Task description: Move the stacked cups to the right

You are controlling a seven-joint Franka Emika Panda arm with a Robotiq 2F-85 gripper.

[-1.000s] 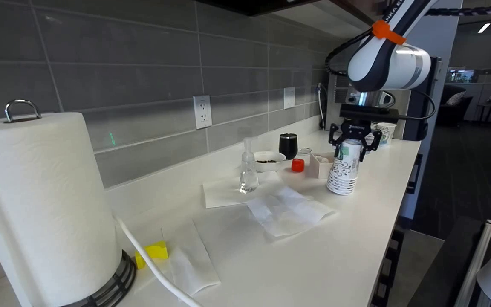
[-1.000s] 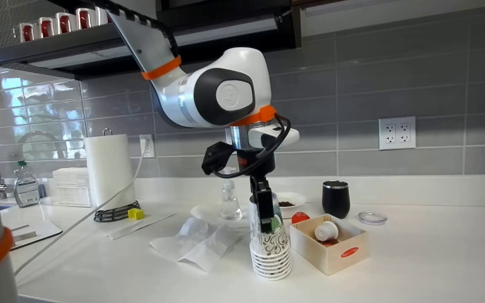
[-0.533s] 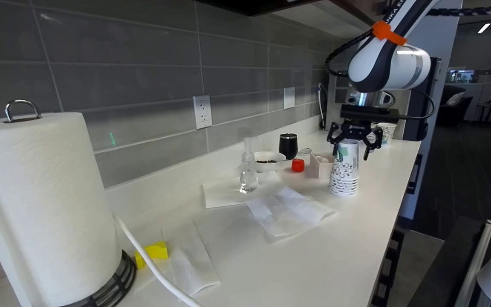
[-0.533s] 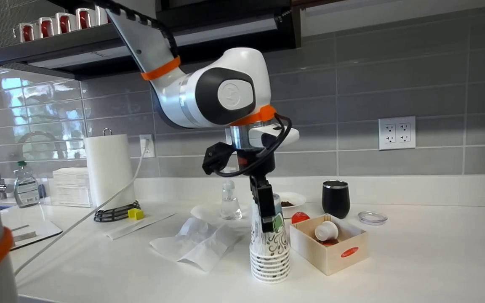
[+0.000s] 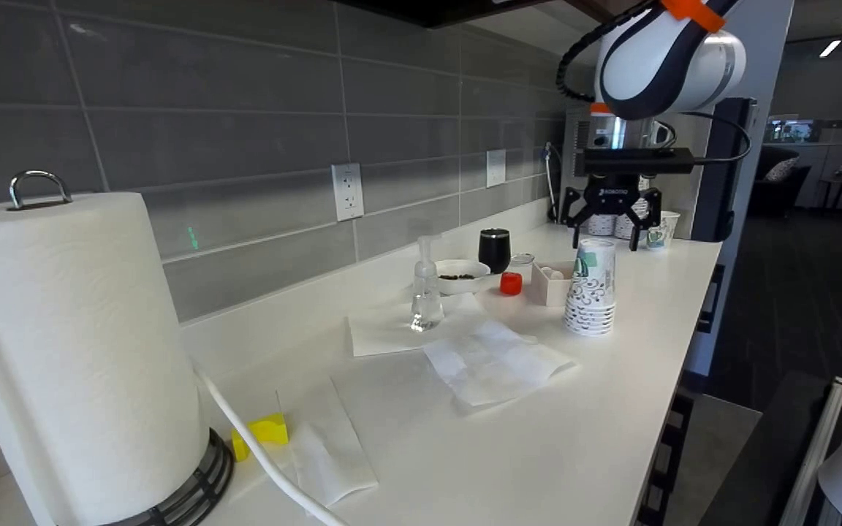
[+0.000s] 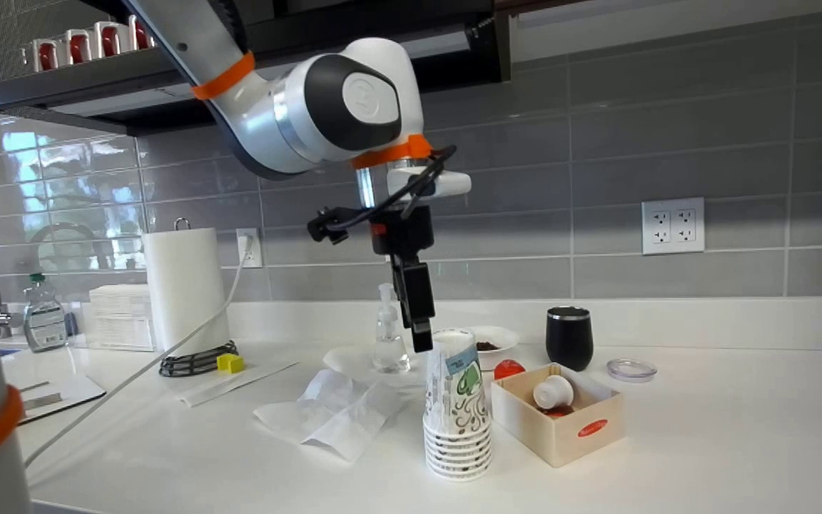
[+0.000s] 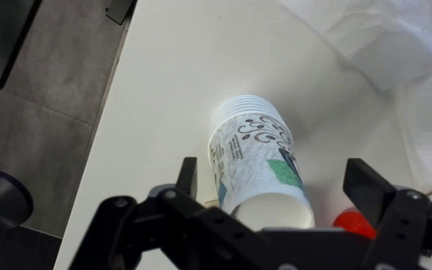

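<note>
The stacked cups point(image 5: 590, 285) are white paper cups with a teal-green and dark scroll print. They stand upside down on the counter, rims at the bottom, and also show in an exterior view point(image 6: 457, 407). My gripper point(image 5: 605, 246) is open and empty, just above the top of the stack. In an exterior view the fingers point(image 6: 422, 343) are up and to the left of the stack's top. In the wrist view the stack point(image 7: 253, 157) lies between the spread fingertips point(image 7: 272, 163), with a gap on each side.
A wooden box point(image 6: 557, 442) with pods stands close beside the stack. A red item point(image 5: 511, 283), black tumbler point(image 5: 494, 250), bowl point(image 6: 500, 335) and clear dispenser point(image 5: 427, 292) are near the wall. Crumpled paper point(image 6: 340, 421) lies on the other side. More cup stacks point(image 5: 600, 224) stand farther back.
The gripper was around the upper part of the stack. Its fingers have opened and let go, and it has risen clear. The stack, slightly tilted before, now stands upright.
</note>
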